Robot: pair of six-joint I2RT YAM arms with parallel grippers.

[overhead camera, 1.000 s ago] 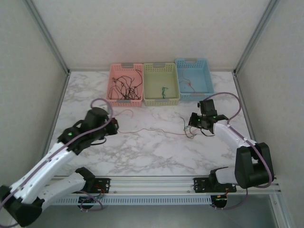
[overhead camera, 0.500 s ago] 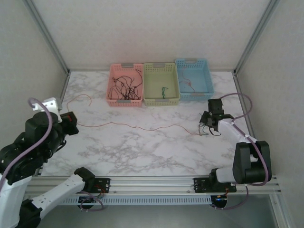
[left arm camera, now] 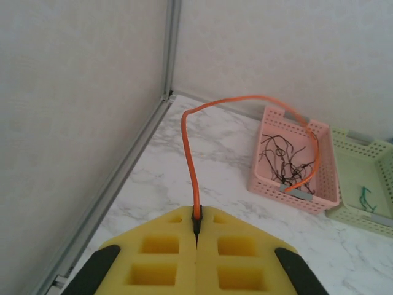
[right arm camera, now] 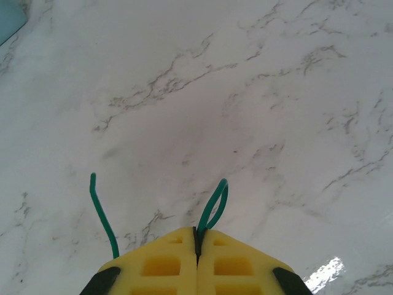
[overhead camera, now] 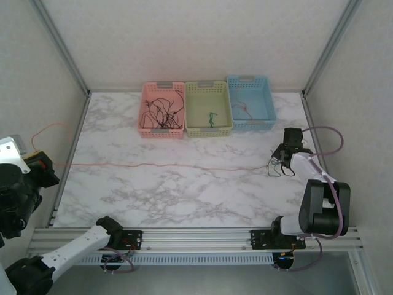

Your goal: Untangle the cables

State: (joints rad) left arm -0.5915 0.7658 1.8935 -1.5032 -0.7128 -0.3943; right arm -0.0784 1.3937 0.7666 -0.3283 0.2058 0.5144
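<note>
Left fingers (left arm camera: 159,252) pinch orange cable (left arm camera: 189,153) — right fingers (right arm camera: 166,267) green cable (right arm camera: 223,183), apparently.

Left to right we see a pink plastic basket (overhead camera: 163,131), a green plastic basket (overhead camera: 209,130) and a blue plastic basket (overhead camera: 253,125); a thin orange cable (overhead camera: 153,165) stretches before all 3.

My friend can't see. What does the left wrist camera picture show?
The yellow left tool is shut on an orange cable that curves up and over toward a pink basket holding black cables. A green basket sits beside it on the marble table.
</note>
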